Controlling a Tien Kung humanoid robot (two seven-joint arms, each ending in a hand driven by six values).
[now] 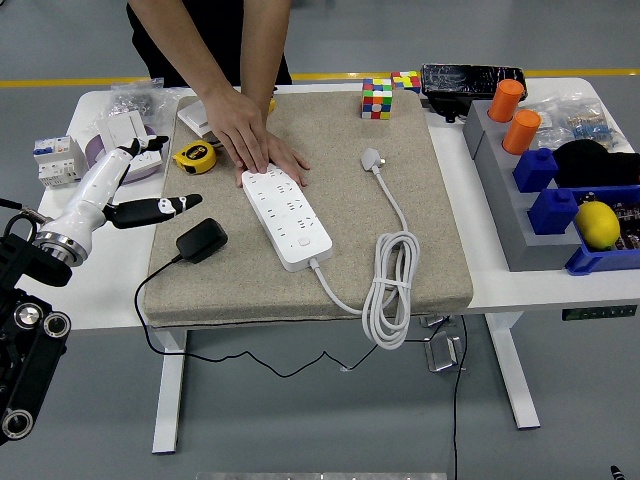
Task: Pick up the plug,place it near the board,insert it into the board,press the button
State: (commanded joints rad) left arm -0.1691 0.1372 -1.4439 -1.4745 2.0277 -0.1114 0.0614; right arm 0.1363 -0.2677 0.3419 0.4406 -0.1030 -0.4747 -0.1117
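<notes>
A black plug adapter (pixel 201 240) lies near the mat's left edge, its thin black cable running off the table front. The white power strip (pixel 286 215) lies diagonally on the beige mat (pixel 400 150), with its coiled white cord (pixel 392 290) and white plug (pixel 373 159) to the right. My left hand (pixel 140 180) hovers at the table's left, fingers spread and holding nothing, a short way up and left of the black plug. A person's hand (pixel 250 135) presses flat on the far end of the power strip.
A yellow tape measure (pixel 195 157) and white parts sit at the back left. Two Rubik's cubes (pixel 378 98) stand at the mat's back right. Grey bins (pixel 520 230) with orange cylinders, blue blocks and a lemon (pixel 598 224) fill the right side.
</notes>
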